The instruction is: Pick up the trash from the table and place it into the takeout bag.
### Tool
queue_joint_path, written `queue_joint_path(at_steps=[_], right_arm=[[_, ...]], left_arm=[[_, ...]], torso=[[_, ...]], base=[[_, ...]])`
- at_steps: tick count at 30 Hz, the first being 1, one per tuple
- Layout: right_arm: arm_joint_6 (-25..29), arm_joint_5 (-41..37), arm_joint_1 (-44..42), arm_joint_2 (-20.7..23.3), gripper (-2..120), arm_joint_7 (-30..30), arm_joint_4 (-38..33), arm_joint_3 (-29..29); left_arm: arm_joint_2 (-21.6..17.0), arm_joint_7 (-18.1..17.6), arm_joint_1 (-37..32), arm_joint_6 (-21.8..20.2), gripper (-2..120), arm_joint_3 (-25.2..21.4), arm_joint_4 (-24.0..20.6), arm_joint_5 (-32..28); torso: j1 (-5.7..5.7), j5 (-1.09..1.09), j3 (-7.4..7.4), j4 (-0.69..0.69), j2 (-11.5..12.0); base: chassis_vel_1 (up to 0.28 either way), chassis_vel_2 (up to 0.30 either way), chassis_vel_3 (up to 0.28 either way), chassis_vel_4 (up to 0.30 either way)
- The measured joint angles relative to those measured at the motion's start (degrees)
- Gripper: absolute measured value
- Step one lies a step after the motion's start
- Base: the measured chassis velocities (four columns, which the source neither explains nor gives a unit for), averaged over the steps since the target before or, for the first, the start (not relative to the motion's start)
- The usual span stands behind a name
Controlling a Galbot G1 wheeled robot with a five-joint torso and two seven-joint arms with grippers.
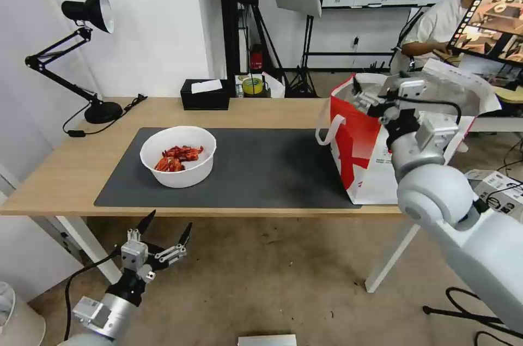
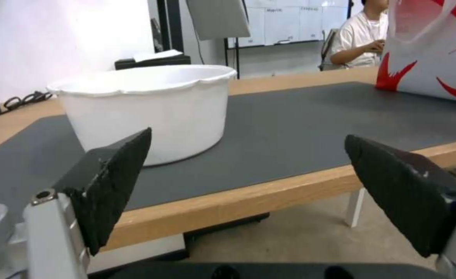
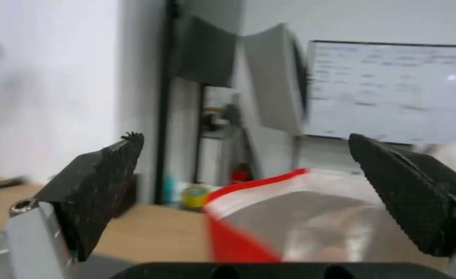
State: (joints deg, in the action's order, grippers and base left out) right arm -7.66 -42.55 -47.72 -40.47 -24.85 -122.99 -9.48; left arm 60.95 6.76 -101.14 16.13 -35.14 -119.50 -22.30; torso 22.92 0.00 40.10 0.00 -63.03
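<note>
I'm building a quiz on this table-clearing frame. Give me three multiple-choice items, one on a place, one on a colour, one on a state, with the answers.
1. Where does the white bowl stand?
A. on the dark grey mat
B. on the bare wood by the lamp
C. inside the takeout bag

2. What colour are the shells in the bowl?
A. green
B. red
C. blue

3. How is the left gripper?
A. shut on the bowl
B. shut on nothing
C. open, below the table edge

Answers:
1 A: the bowl sits on the mat's left part.
2 B: the head view shows red shells.
3 C: its fingers are spread apart and empty, in front of the table. The right gripper is open over the bag.
</note>
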Motion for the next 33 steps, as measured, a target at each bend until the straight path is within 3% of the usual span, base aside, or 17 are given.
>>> queue_joint_path(at_steps=[1,7,15,23,33], right_arm=[[0.0,0.0,0.0,0.0,100,0.0,0.0,0.0],[3.4,-3.85,-10.25,1.27,100,13.01,-2.74,-5.06],[4.8,-4.46,-20.06,0.87,100,22.34,-3.27,-8.85],[8.37,-0.02,-28.13,-0.96,100,26.23,-1.92,-11.69],[15.16,8.43,-42.0,-7.65,100,27.63,0.55,-16.28]], left_arm=[[0.0,0.0,0.0,0.0,100,0.0,0.0,0.0],[0.45,0.0,0.23,0.03,100,0.14,-0.05,0.15],[1.14,0.05,0.07,0.32,100,0.23,-0.11,0.9],[1.44,0.12,-0.03,1.02,100,0.19,0.44,1.07],[1.74,0.21,0.15,1.26,100,0.32,1.22,1.45]], torso=[[0.0,0.0,0.0,0.0,0.0],[0.0,0.0,0.0,-0.01,0.0],[0.0,0.0,0.0,0.0,0.0],[0.0,0.0,0.0,0.0,0.0],[0.0,-0.01,0.0,-0.01,0.0]], base=[[0.0,0.0,0.0,0.0],[0.0,0.0,0.0,0.0],[0.0,0.0,0.0,0.0],[0.0,0.0,0.0,0.0],[0.0,0.0,0.0,0.0]])
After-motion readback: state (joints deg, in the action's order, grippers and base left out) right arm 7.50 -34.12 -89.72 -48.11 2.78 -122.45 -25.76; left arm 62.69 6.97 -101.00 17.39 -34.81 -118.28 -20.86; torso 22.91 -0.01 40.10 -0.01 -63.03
